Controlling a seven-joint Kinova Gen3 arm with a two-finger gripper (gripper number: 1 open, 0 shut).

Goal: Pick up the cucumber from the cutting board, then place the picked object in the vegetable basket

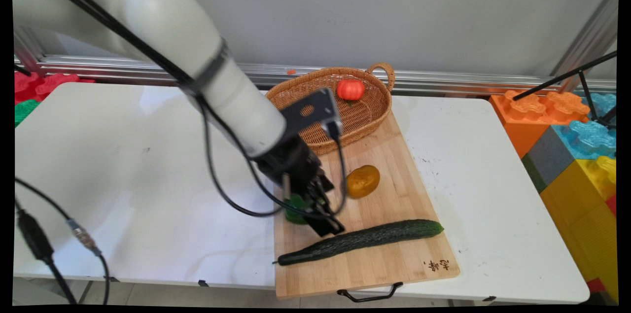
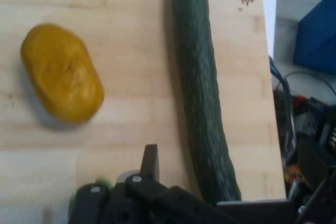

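Where the wooden cutting board (image 1: 384,175) lies on the right half of the white table (image 1: 123,170), its near edge with the black handle (image 1: 369,295) juts slightly over the table's front, and the whole left half of the table is bare. A long cucumber (image 1: 362,240) lies slantwise across the board near its front edge. A yellow-orange fruit (image 1: 363,181) sits in the board's middle, well apart from the cucumber. Coloured foam blocks (image 1: 572,140) stand off the table's right end.

A wicker basket (image 1: 360,121) rests on the board's far end and holds a red tomato (image 1: 350,89).

The arm slopes down from the upper left. Its gripper (image 1: 315,209) is low over the board's left edge, between fruit and cucumber, and is open above a green object (image 1: 296,207), largely hidden. In the hand view one finger (image 2: 150,163) shows just beside the cucumber (image 2: 202,93), the fruit (image 2: 62,72) farther off.
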